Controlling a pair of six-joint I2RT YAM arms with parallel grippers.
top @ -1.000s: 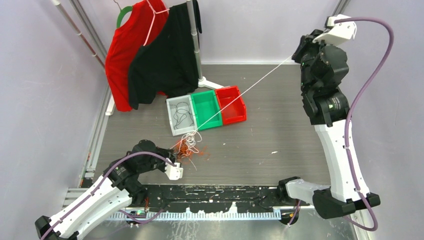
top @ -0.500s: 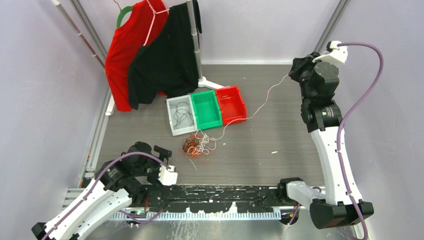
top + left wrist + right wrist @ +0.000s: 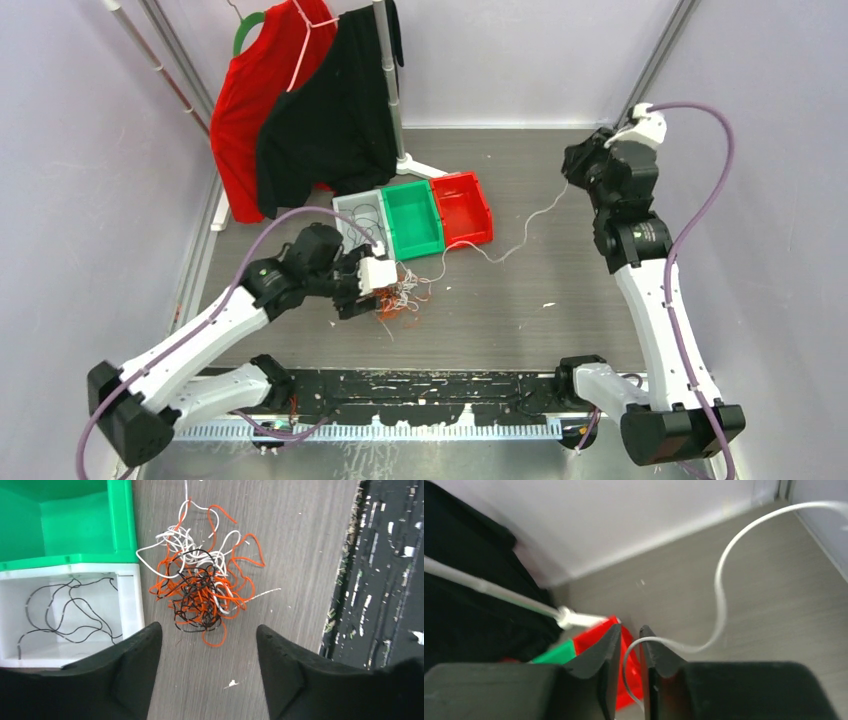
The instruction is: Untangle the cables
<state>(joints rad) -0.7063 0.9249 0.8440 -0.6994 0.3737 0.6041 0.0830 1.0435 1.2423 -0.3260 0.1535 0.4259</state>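
The cables are a snarl of orange, white and black wire on the grey floor, just beside the green and white bins. My left gripper hovers over it, open, with nothing between its fingers; the snarl lies just ahead of the fingertips. From the snarl one white cable trails slack across the floor and up to my right gripper at the back right. In the right wrist view that white cable curls over one fingertip and drops through the narrow gap between the jaws, unpinched.
A white bin holding a loose black wire, a green bin and a red bin stand in a row mid-table. A rack with red and black shirts fills the back left. A black rail runs along the near edge.
The left gripper let go of the snarl, pulled back, then swung up over it, open. The right arm came down and inward, the taut white cable went slack, and its jaws parted slightly.
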